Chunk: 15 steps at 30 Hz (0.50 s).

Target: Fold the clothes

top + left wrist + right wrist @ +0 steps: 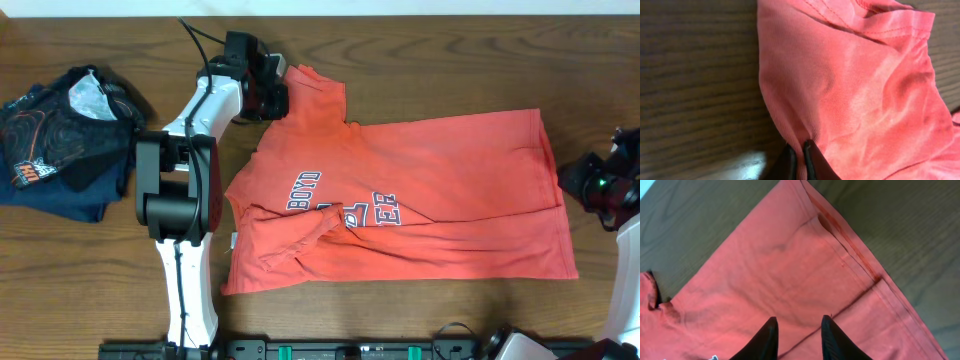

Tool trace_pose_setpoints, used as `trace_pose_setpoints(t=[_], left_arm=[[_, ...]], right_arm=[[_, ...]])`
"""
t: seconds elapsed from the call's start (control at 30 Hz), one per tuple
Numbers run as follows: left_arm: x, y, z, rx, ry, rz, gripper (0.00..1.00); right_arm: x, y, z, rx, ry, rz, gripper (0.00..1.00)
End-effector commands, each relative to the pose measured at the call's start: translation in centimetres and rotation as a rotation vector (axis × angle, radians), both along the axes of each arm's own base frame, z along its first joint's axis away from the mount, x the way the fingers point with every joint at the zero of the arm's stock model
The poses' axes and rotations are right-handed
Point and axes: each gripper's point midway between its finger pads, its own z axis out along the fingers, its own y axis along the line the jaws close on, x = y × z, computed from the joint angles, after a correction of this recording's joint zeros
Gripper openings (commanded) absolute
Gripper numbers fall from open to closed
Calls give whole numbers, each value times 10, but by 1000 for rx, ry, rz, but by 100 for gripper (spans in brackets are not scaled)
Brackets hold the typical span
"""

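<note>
On the table (450,50), the shirt (440,190) was spread mostly flat across the middle and right, with its hem (557,190) turned toward the right arm's side; the lettering (345,205) was seen on the chest, partly covered by a rumpled fold of cloth lying over it; the lower left part of the shirt was bunched and creased, while the right half was smooth.

The upper sleeve (312,92) was stretched out toward the far edge of the table; the left claw (799,159) was closed on the edge of that sleeve, a thin pinch of cloth being caught between its dark fingers; in the left wrist view the cloth was drawn into small wrinkles at the pinch, and bare wood was shown beside it.

The right claw (799,336) was held with its fingers parted and nothing between them; it was placed at the hem end of the shirt, with the stitched hem running diagonally ahead of it; its tips were clear of the cloth.

A dark garment (60,140) was heaped at the left edge of the table, well apart from the shirt.
</note>
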Motion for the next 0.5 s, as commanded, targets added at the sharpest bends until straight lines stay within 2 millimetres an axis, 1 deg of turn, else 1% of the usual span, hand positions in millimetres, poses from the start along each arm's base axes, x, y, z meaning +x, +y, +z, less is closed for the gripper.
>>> trace_pose_setpoints(t=[0.0,0.07,0.13,0.2,0.3,0.37,0.43,0.47], left_arm=[[6,3,21,-54,4,71,6],[4,4,28,-98,33,119,6],[0,-7,38,-185,51,89,6],[-6,-20,49,-277,66,49,6],[-10,-26,56,-334,81,29,6],[-11,-26,56,-332,87,31,6],[-12,-26,55,-331,93,32,6],[-12,-26,55,-331,93,32,6]], right_arm=[[10,11,-1,-16,-12,54,27],[20,13,-2,-53,-20,77,33],[32,15,-5,-88,-22,93,43],[47,18,-9,-115,-32,137,52],[78,18,-18,-151,-54,204,61],[101,14,-27,-189,-70,245,66],[124,2,-40,-243,-67,232,67],[132,-3,-44,-260,-65,224,71]])
